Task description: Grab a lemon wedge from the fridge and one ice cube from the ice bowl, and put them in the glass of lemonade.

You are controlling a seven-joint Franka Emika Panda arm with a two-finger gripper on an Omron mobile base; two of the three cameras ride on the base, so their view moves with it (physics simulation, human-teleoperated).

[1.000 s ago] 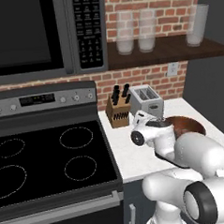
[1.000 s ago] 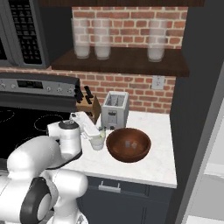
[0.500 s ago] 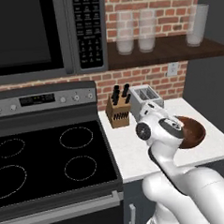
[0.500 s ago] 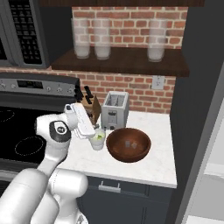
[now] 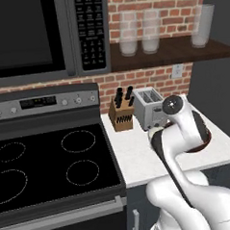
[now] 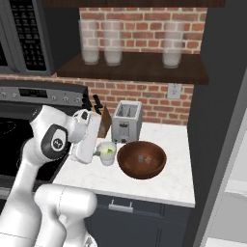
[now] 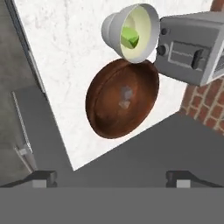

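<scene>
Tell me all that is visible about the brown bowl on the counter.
The bowl is wide, shallow, round, reddish-brown and looks like wood. It stands upright on the white counter, in front of the toaster and right beside the cup; whether they touch is unclear. Inside lie two pale, clear ice cubes near the middle. Nothing grips it.

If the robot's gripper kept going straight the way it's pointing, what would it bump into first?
Probably the ice bowl. In the hand view the open gripper aims toward that brown bowl on the counter, with nothing between. The glass of lemonade and toaster lie beyond it. Depth is hard to judge, so it's a best guess.
</scene>
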